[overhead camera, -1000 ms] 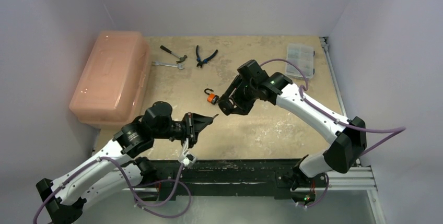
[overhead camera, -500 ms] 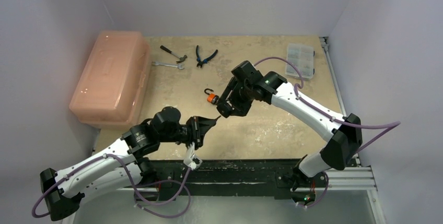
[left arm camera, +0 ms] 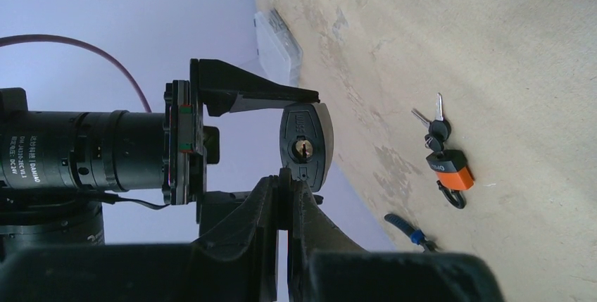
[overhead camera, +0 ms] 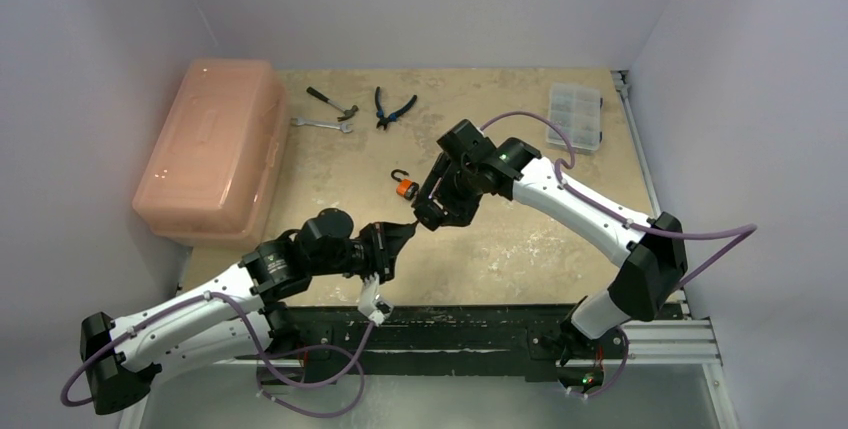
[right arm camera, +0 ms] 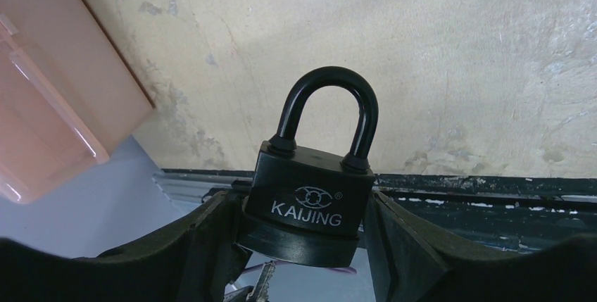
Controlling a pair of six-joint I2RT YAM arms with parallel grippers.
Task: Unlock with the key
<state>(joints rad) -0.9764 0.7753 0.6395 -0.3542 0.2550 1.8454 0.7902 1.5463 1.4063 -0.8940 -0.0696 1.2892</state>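
Right fingers (right arm camera: pixel 204 238) clamp the black lock (right arm camera: pixel 310 203) by both sides of its body, shackle closed and pointing at 12 in the right wrist view. The lock is held off the worktop (overhead camera: pixel 520 239), near centre. Left fingers (left arm camera: pixel 264 203) are pressed together on the key (right arm camera: pixel 265 279), their tips just at 7 of the lock's base. The keyhole (left arm camera: pixel 303 148) faces the left wrist camera and looks open. Can't tell whether the key tip touches the lock.

An orange lock (overhead camera: pixel 404 189) with its own keys lies on the worktop at 11 of the held lock. Pink box (overhead camera: pixel 210 149) sits at 9 of the worktop. Hammer (overhead camera: pixel 331 102), wrench (overhead camera: pixel 322 125) and pliers (overhead camera: pixel 393 109) lie at 10 to 11, and a clear case (overhead camera: pixel 575 114) at 2.
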